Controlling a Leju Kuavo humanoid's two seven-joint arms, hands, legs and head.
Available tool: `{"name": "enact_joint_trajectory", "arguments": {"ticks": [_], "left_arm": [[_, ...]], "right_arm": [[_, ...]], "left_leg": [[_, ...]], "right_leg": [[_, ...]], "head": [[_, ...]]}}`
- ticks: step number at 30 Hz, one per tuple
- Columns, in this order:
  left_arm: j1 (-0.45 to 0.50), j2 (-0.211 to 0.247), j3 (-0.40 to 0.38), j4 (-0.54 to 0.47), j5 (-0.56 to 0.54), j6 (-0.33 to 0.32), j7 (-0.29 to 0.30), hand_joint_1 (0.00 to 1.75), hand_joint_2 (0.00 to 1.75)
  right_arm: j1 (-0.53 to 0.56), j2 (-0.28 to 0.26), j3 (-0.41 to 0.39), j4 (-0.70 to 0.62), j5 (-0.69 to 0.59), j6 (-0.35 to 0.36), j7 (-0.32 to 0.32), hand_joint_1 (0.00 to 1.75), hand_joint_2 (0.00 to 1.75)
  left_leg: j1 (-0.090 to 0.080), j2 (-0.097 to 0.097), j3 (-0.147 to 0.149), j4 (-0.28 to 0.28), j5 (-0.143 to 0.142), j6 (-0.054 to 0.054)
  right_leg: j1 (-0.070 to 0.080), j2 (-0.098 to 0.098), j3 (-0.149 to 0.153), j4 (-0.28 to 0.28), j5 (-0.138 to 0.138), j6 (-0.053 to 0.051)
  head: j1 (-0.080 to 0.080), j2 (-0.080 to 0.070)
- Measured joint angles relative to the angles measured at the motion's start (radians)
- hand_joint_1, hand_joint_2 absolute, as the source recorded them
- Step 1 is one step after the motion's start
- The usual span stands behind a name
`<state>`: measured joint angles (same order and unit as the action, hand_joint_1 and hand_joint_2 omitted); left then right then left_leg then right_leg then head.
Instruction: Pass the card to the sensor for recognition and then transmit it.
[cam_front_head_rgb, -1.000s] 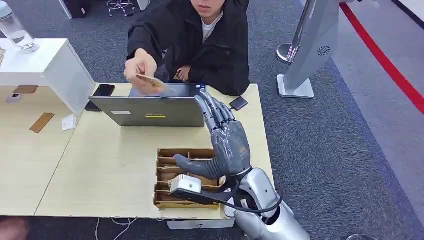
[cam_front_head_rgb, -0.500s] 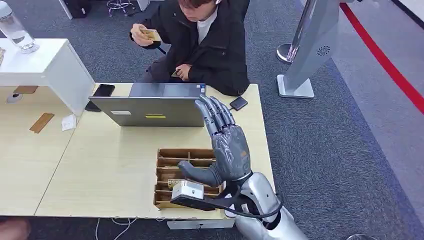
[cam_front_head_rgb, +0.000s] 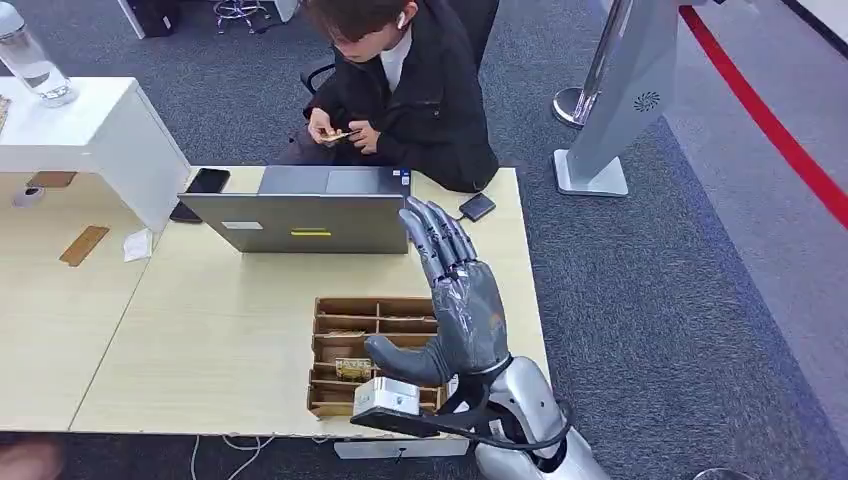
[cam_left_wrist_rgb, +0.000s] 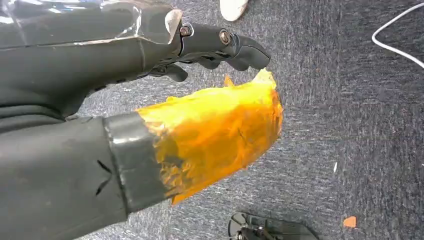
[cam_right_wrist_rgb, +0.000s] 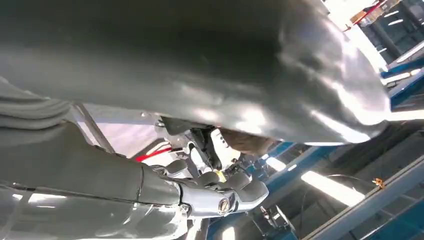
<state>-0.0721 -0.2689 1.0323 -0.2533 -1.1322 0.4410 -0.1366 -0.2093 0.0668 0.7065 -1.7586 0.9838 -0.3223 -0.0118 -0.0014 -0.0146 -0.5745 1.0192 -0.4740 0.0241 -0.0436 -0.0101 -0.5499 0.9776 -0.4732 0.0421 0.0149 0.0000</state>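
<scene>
A person sits behind the desk and holds the small tan card (cam_front_head_rgb: 335, 135) in both hands, close to the body and beyond the laptop. My right hand (cam_front_head_rgb: 458, 298) stands upright over the right part of the desk, fingers straight and apart, thumb out to the left, holding nothing. Its fingers (cam_right_wrist_rgb: 220, 192) also show in the right wrist view against a ceiling. A small black device (cam_front_head_rgb: 477, 207) lies on the desk just beyond this hand. My left hand (cam_left_wrist_rgb: 150, 100) hangs over grey carpet with an orange-taped thumb and loosely bent fingers, and it holds nothing.
A wooden compartment tray (cam_front_head_rgb: 375, 306) holding a card (cam_front_head_rgb: 352, 368) lies on the desk under my right hand. A grey laptop (cam_front_head_rgb: 300, 220) stands at the far edge with a phone (cam_front_head_rgb: 207, 182) beside it. A white cabinet (cam_front_head_rgb: 95, 130) with a bottle (cam_front_head_rgb: 32, 62) stands left. A grey stand (cam_front_head_rgb: 610, 120) rises at right.
The person drew the card from above the laptop up to the chest, then down in front of the body, now in both hands. My right hand moved slightly toward me.
</scene>
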Motion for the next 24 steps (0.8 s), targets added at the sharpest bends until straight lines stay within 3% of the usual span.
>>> {"name": "enact_joint_trajectory", "arguments": {"ticks": [12, 24], "left_arm": [[0.0, -0.001, 0.002, -0.005, 0.005, 0.0, -0.001, 0.0, 0.0], [0.006, -0.009, 0.025, -0.016, 0.019, -0.002, -0.009, 0.0, 0.0]], "right_arm": [[0.007, -0.003, 0.0, -0.009, -0.011, -0.005, -0.011, 0.0, 0.0], [0.113, -0.031, 0.0, -0.053, -0.061, -0.041, -0.061, 0.0, 0.0]], "left_leg": [[0.0, 0.0, 0.0, 0.0, 0.0, 0.0], [0.0, 0.0, 0.0, 0.0, 0.0, 0.0]], "right_leg": [[0.0, 0.0, 0.0, 0.0, 0.0, 0.0], [0.0, 0.0, 0.0, 0.0, 0.0, 0.0]], "head": [[0.0, 0.0], [0.0, 0.0]]}}
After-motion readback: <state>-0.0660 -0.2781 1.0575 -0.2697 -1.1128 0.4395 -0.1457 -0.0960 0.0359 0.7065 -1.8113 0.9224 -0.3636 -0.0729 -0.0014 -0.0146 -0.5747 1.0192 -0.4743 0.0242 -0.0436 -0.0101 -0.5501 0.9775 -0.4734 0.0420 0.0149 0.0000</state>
